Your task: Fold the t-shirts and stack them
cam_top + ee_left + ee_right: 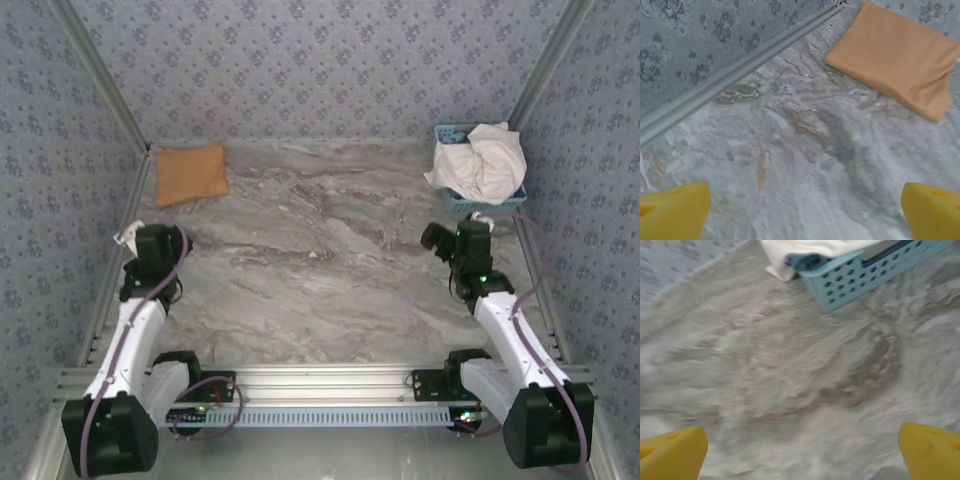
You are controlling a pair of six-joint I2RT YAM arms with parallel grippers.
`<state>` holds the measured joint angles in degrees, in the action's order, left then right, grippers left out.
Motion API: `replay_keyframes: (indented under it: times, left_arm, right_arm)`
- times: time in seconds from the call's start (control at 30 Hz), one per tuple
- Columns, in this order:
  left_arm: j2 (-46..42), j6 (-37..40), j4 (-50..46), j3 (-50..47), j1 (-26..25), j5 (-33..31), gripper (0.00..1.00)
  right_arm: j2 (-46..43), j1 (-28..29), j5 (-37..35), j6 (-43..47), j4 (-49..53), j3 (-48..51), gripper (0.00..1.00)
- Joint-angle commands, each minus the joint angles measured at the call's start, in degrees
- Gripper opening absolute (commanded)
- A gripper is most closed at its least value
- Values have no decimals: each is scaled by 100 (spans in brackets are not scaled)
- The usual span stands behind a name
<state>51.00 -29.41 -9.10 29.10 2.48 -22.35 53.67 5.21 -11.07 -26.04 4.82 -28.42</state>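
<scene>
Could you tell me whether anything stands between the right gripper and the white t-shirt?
Nothing lies on the table between them, but the white t-shirt sits in the light-blue basket, whose near wall faces the right gripper.

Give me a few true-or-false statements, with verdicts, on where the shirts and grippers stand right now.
1. The tan-orange shirt lies folded at the far left corner of the table. True.
2. The white shirt lies flat on the table. False: it is bunched up in the light-blue basket.
3. The left gripper is shut on cloth. False: it is open over bare table, holding nothing.
4. The right gripper is open, with the basket ahead of it. True.
5. The two shirts are stacked. False: they sit at opposite sides of the table.
</scene>
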Motion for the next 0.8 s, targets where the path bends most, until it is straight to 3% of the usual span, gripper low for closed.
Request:
replay_keyframes:
  times: [0.0,0.1,0.2,0.37,0.47,0.53,0.63,0.67,0.7,0.77]
  left_arm:
    - [245,1462,2380,-772,-36,85,98]
    - [725,1733,2685,-833,-54,427,98]
    - [1305,1755,3598,-993,-85,587,98]
    - [2496,1969,4439,-639,-76,865,98]
    - [2999,2230,4991,-554,-31,1009,98]
    - [3237,2384,5325,-638,-43,1283,98]
    - [3727,2490,6376,-890,-134,1294,98]
    - [3591,2424,5826,-749,-117,1272,98]
    - [3694,2509,5912,-730,-145,1265,98]
    - [3635,2493,5739,-679,-165,1258,98]
  right_arm:
    - [461,30,-992,1561,-2324,767,100]
    - [1208,-24,-851,1801,-2644,707,100]
    - [1842,-43,-724,2197,-3728,843,100]
    - [2613,-184,-332,2560,-4302,526,100]
    - [3080,-506,39,2375,-5334,821,100]
    - [3583,-641,269,2440,-6573,1190,100]
    - [3353,-693,401,2257,-6266,1252,100]
    - [3479,-705,429,2331,-6641,1318,100]
    - [3511,-715,410,2384,-6648,1298,100]
    - [3427,-714,425,2324,-5978,1000,100]
